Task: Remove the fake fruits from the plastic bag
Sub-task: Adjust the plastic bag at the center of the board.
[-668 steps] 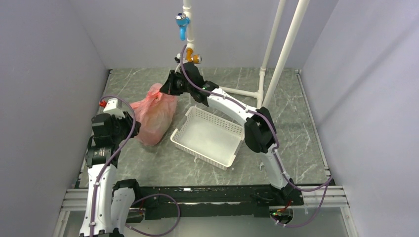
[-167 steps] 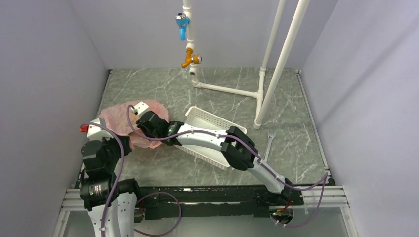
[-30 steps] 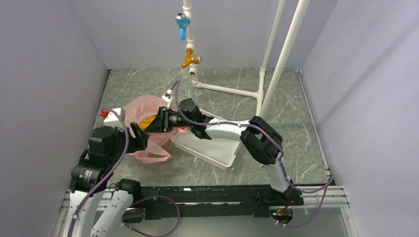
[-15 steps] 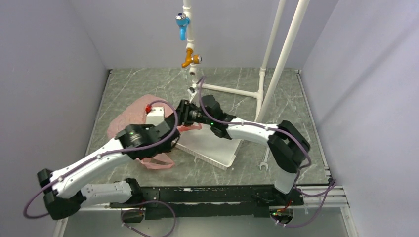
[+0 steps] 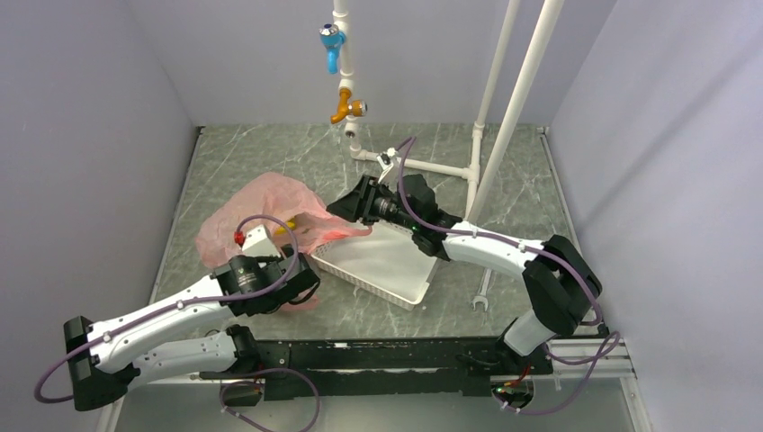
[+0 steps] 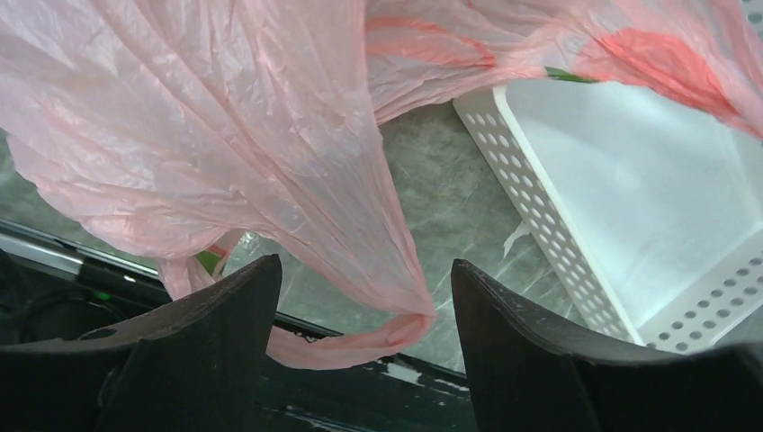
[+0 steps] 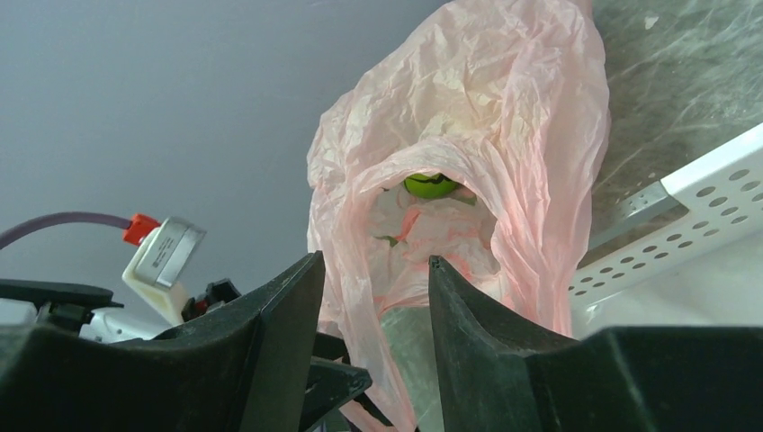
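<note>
The pink plastic bag (image 5: 256,209) lies left of the white basket, with its mouth drawn toward my right gripper (image 5: 347,205). In the right wrist view the bag (image 7: 531,135) gapes open and a green fruit (image 7: 430,185) sits inside. That gripper (image 7: 375,261) is open, with a strip of bag film hanging between its jaws. A bit of yellow banana (image 5: 286,227) shows at the bag's near side. My left gripper (image 5: 300,275) is open at the bag's near edge. In its own view (image 6: 364,270) a loop handle (image 6: 360,328) hangs between the fingers. No red fruit shows clearly.
The white slotted basket (image 5: 409,292) stands right of the bag, and its wall (image 6: 540,207) is close to my left gripper. A wrench (image 5: 483,290) lies right of the basket. White pipes (image 5: 423,165) and a tap stand at the back, with walls on both sides.
My right gripper has drawn back to the right, over the basket's far corner, and the bag's mouth followed it. My left arm has pulled back toward the near edge, below the bag.
</note>
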